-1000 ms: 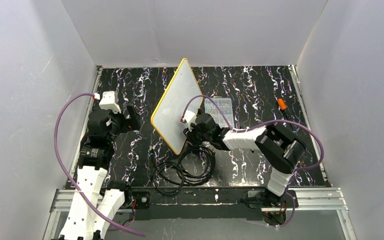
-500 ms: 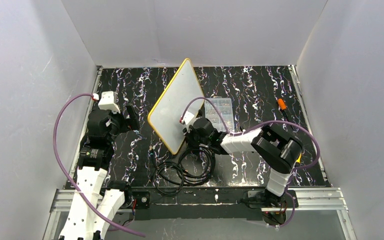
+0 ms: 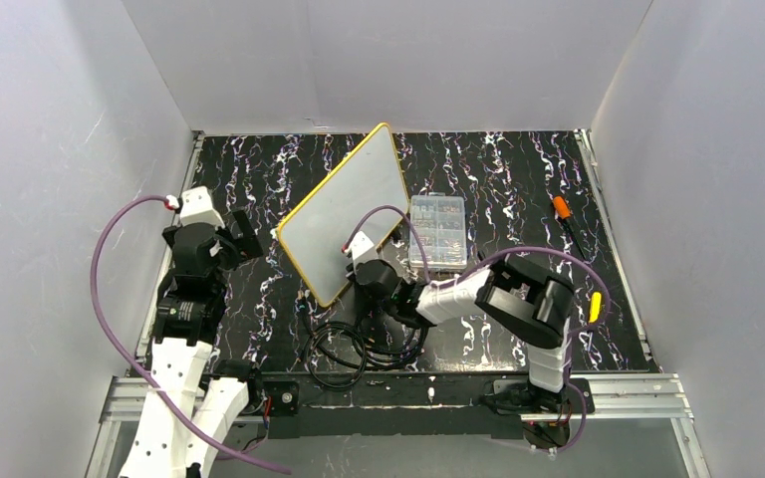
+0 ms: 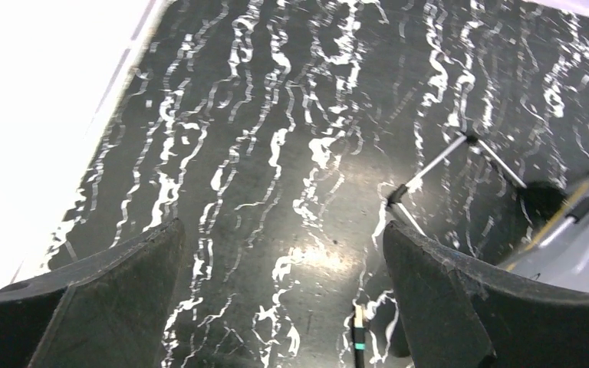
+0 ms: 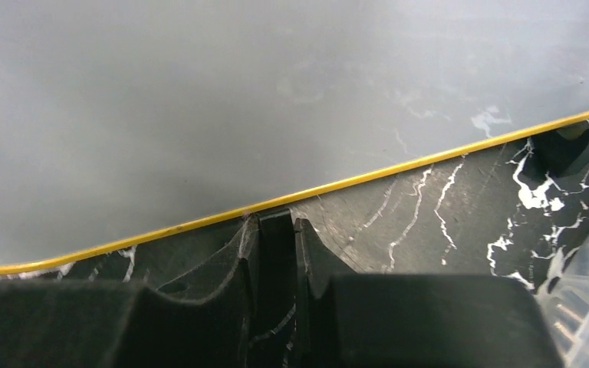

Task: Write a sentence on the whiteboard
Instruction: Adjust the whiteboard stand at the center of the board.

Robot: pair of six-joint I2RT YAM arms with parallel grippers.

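Left of centre lies the board (image 3: 344, 204), blank; my right gripper (image 5: 278, 218) sits nearly closed at its near rim, a pinch I cannot confirm. My left gripper (image 4: 280, 230) gapes, empty. A slipping hold could skid the board onto the cables (image 3: 359, 344).

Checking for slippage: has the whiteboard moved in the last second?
Yes. The whiteboard swung leftward, its near corner sliding away from the clear parts box, which shifted slightly right.
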